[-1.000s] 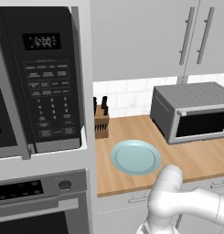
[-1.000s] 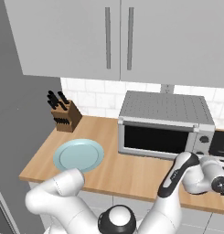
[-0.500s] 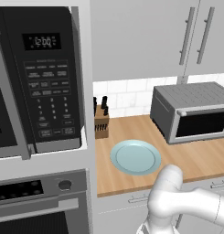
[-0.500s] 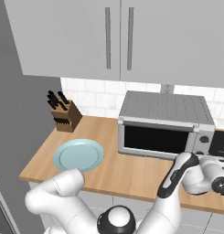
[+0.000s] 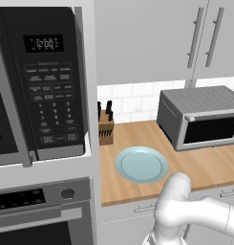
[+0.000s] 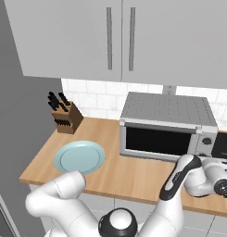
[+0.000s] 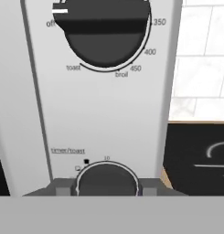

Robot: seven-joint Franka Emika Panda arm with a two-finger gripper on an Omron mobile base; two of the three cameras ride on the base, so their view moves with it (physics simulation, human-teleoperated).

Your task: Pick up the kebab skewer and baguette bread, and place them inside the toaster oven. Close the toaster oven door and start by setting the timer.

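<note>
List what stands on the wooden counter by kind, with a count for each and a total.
Toaster oven: 1
Light blue plate: 1
Knife block: 1
Total: 3

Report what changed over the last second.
Nothing visibly moved in either base view. The arm keeps the same pose beside the toaster oven, the toaster oven door stays closed, and the plate and knife block are where they were. The gripper now has its tips on either side of the timer knob; whether it grips cannot be told.
</note>
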